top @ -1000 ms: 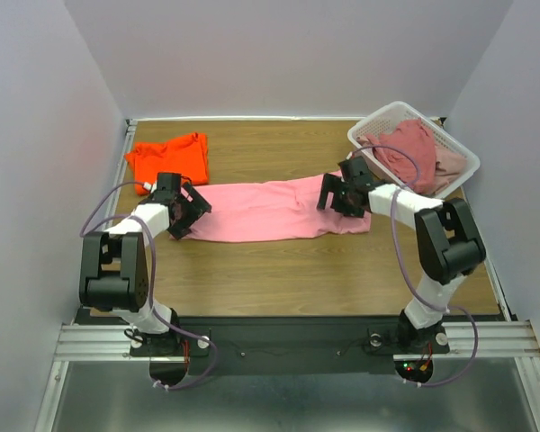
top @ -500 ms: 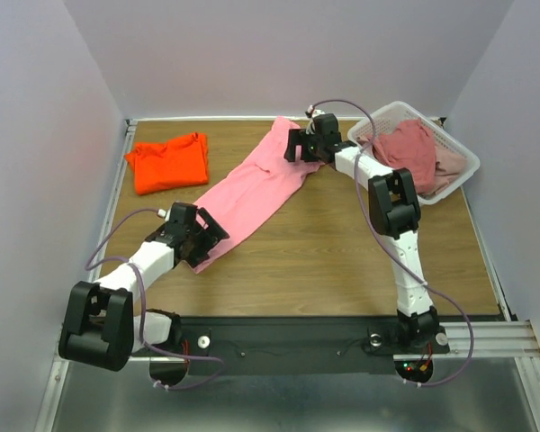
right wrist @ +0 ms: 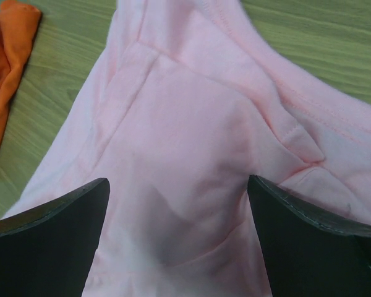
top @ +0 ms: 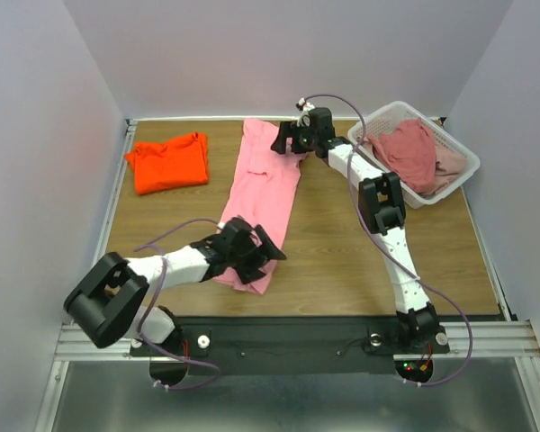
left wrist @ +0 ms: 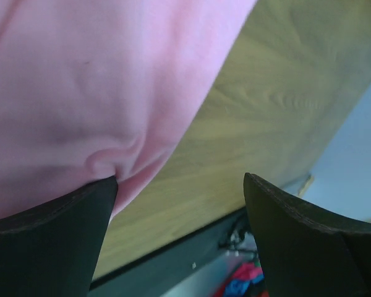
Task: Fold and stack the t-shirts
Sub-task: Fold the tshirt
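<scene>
The light pink t-shirt (top: 265, 184) lies as a long strip on the wooden table (top: 360, 261), running from the far edge to the near middle. My left gripper (top: 255, 254) is at its near end, open; in the left wrist view (left wrist: 179, 182) the left finger touches the pink cloth (left wrist: 80, 93). My right gripper (top: 286, 142) is at the shirt's far end, open, just above the cloth (right wrist: 191, 124), and shows in the right wrist view (right wrist: 178, 185). The folded orange t-shirt (top: 168, 162) lies at the far left, apart from both grippers.
A white slatted basket (top: 468, 164) stands at the far right, holding a dusty rose shirt (top: 405, 148) and a pale pink one (top: 446, 162). White walls close in the far side and both sides. The orange cloth (right wrist: 6, 49) shows left of the right gripper.
The pink shirt has swung from lying crosswise to lying lengthwise. My right gripper carried one end to the far edge; my left gripper brought the other end near and to the middle.
</scene>
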### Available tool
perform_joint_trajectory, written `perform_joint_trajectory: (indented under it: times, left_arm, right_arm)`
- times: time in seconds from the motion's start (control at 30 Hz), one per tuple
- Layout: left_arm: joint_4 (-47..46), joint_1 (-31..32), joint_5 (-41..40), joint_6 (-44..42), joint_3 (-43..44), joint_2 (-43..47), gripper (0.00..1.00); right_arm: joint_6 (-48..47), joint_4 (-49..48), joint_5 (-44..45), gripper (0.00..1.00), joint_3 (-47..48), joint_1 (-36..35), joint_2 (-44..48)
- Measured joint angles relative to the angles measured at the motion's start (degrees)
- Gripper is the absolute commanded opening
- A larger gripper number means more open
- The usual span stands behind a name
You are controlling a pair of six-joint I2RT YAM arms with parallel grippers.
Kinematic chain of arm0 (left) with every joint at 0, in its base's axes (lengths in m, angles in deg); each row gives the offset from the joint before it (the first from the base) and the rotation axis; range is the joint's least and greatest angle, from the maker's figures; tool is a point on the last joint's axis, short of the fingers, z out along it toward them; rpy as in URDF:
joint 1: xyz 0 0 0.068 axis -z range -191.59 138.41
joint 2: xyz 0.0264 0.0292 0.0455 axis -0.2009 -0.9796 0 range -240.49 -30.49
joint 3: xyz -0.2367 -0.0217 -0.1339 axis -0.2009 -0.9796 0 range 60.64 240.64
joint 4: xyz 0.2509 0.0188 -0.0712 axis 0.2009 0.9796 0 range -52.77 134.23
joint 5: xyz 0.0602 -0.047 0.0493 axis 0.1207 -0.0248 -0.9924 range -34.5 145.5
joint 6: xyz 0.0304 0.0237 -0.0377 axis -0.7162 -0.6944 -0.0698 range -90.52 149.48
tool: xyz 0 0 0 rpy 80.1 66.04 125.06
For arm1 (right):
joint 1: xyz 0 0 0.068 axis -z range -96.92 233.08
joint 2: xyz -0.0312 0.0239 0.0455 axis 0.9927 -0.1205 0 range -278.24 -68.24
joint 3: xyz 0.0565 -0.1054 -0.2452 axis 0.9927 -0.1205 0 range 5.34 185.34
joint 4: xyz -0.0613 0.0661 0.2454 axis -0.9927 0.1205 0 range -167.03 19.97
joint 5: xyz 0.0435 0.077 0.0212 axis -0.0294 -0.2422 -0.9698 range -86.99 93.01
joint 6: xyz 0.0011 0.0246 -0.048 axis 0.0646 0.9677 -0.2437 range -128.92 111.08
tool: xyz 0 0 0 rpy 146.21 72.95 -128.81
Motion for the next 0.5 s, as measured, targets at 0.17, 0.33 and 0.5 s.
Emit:
perform_joint_trajectory:
  times: [0.17, 0.33, 0.5]
  left_arm:
    - [-5.4, 13.9, 4.7, 5.4, 6.1, -9.2, 0.98]
    - [-8.1, 21.7, 7.2, 7.1, 14.7, -18.5, 0.99]
    - [-3.7, 24.0, 5.4, 6.1, 19.6, -20.5, 0.98]
  right_arm:
    - [1.1, 0.5, 3.3, 1.0, 5.1, -0.1, -3.0]
    - [0.8, 0.9, 7.5, 1.0, 8.7, -0.5, -5.1]
    - [0.1, 2.3, 9.6, 1.0, 9.5, -0.8, -5.1]
